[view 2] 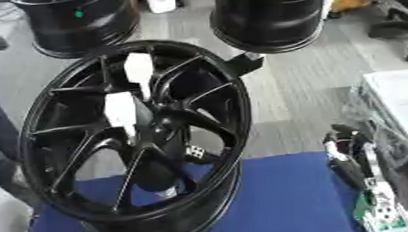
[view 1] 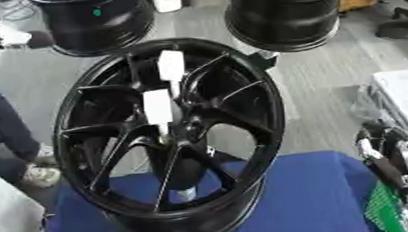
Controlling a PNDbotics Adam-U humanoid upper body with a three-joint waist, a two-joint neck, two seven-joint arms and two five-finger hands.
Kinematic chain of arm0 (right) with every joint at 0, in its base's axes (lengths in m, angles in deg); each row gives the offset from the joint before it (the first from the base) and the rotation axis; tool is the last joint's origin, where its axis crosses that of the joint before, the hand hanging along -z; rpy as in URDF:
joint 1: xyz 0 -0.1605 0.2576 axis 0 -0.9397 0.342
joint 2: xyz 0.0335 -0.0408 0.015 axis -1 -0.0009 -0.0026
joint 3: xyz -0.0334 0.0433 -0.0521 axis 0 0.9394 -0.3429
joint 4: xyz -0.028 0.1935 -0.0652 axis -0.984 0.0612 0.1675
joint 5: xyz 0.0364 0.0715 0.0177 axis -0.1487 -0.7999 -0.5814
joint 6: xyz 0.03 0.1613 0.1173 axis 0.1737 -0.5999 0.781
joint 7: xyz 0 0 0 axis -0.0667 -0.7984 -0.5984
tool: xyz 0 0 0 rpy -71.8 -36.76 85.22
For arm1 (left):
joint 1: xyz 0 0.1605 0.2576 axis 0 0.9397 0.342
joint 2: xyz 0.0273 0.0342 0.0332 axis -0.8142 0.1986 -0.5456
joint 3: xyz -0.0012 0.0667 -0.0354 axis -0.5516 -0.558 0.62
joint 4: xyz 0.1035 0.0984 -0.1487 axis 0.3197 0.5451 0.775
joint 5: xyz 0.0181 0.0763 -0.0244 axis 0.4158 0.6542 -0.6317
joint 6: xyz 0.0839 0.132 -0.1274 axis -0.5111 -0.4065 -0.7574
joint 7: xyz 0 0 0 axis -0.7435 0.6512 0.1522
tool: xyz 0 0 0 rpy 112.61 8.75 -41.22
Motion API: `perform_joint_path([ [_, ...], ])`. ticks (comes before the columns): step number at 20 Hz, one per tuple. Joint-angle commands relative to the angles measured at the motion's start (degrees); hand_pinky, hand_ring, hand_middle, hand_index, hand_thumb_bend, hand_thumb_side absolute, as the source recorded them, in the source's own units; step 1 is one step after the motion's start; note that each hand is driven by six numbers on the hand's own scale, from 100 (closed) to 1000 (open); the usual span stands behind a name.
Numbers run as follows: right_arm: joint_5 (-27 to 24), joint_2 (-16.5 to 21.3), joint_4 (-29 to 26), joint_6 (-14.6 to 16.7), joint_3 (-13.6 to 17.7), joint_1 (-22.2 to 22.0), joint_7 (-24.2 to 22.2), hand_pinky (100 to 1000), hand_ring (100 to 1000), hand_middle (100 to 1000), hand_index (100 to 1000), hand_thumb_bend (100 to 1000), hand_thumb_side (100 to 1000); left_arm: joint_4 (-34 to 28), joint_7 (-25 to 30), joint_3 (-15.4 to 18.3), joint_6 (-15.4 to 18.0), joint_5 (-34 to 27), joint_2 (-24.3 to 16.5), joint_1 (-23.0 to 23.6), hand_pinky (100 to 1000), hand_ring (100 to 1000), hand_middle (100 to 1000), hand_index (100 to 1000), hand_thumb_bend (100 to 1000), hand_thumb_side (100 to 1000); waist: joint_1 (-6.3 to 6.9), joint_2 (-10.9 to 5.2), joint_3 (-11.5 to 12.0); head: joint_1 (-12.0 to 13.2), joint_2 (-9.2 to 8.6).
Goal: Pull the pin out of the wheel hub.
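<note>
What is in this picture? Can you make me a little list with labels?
wheel: big black wheel hub with many spokes, standing tilted on its edge
under it: blue cloth
on the spokes: two white tags, one above the other, near the middle
pin: cannot make it out
behind: two more black wheels on the grey floor
right hand: low at the right edge, not touching the wheel
left hand: not seen

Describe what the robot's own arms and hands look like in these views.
Only the right hand shows, at the lower right edge. It is mostly black, with narrow silver-white metal parts running along it. A green circuit board can be made out on it. The left hand and both upper arms are out of view.
</note>
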Motion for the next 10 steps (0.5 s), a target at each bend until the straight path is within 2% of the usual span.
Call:
perform_joint_path([
  [1,-0.1,1.1,-0.9,0.2,-0.3,0.7,-0.5,700,617,607,785,100,534,1.5,4.0,-2.2,2.7,2.9,3.2,-2.4,739,669,676,796,635,477,-0.21,-0.64,0.0,0.4,-0.37],
  [5,-0.2,1.1,-0.8,0.2,0.0,0.5,-0.4,700,617,607,785,100,540,4.7,7.9,-1.8,4.0,6.8,9.3,-3.5,738,672,681,798,634,478,-0.03,-0.84,0.4,-0.1,-0.40],
  [10,-0.2,1.0,-0.8,0.2,0.1,0.4,-0.3,700,617,607,785,100,548,6.7,10.7,-0.9,5.4,10.4,11.8,-3.6,734,674,688,800,628,448,0.07,-0.93,0.3,-0.3,-0.52],
])
